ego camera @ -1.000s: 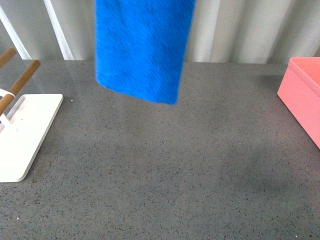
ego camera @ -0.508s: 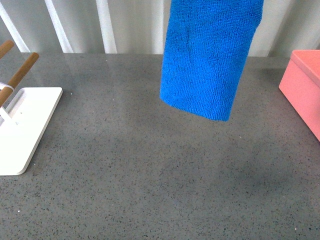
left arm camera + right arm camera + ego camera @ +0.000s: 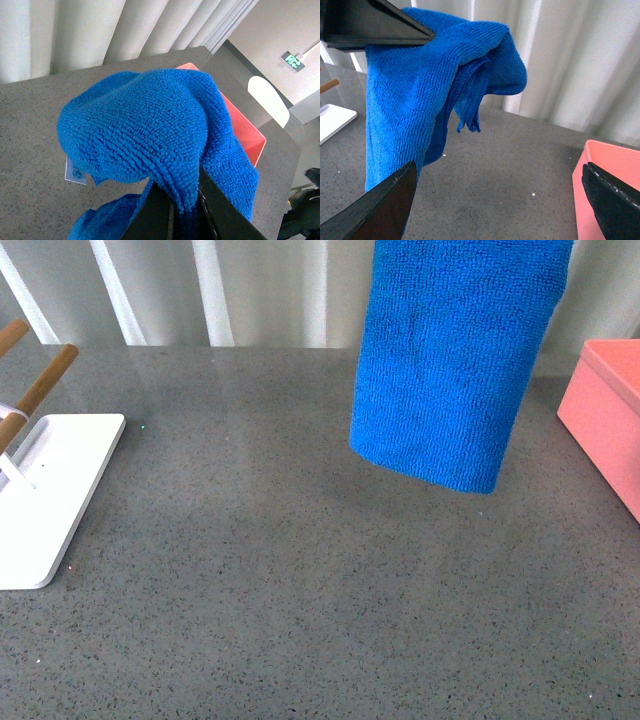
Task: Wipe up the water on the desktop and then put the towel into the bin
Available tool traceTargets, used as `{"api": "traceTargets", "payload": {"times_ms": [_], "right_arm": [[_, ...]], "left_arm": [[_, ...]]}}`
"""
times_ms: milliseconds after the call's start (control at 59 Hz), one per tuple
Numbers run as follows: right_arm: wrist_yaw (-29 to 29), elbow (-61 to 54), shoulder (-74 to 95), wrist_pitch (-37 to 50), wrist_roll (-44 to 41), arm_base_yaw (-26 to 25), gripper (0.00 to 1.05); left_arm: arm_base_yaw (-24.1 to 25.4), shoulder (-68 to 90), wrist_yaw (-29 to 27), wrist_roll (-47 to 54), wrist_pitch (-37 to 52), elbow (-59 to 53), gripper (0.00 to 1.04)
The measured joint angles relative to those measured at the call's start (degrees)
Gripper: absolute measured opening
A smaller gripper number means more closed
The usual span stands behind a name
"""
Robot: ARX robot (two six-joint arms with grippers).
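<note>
The left gripper is clamped on the blue towel, which hangs above the table, just left of the pink bin. The right gripper is spread wide, holding nothing.

L wrist cam: left gripper appears as two matte black fingers, flat-sided, wide at the base and narrowing toward the tips, w/ a thin dark slit between them. R wrist cam: right gripper shows two black fingers w/ straight edges and blunt corners; pale grey scuffing runs along their rims. One finger of the L gripper also shows there as a long, smooth black wedge tapering to a thin point.
</note>
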Motion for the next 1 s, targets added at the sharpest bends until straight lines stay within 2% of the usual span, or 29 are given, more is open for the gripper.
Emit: {"api": "traceTargets", "payload": {"times_ms": [237, 390, 898, 949, 1000], "right_arm": [[-2.1, 2.1, 16.3, 16.1, 3.0, 2.9, 0.98], [-3.1, 4.6, 22.3, 21.2, 5.4, 4.0, 0.98], [-3.1, 11.8, 30.7, 24.8, 6.9, 4.5, 0.98], [-3.1, 11.9, 31.1, 25.6, 7.3, 4.5, 0.94], [-2.6, 12.1, 31.4, 25.9, 7.5, 4.6, 0.86]], "left_arm": [[-0.8, -0.7, 0.0, -0.7, 0.2, 0.0, 0.05], [-1.2, -1.2, 0.0, -1.3, 0.2, 0.0, 0.05], [-2.4, -1.6, 0.2, -2.1, -1.2, 0.0, 0.05], [-2.5, -1.6, 0.2, -2.2, -1.2, 0.0, 0.05], [-2.6, -1.6, 0.2, -2.3, -1.2, 0.0, 0.05]]}}
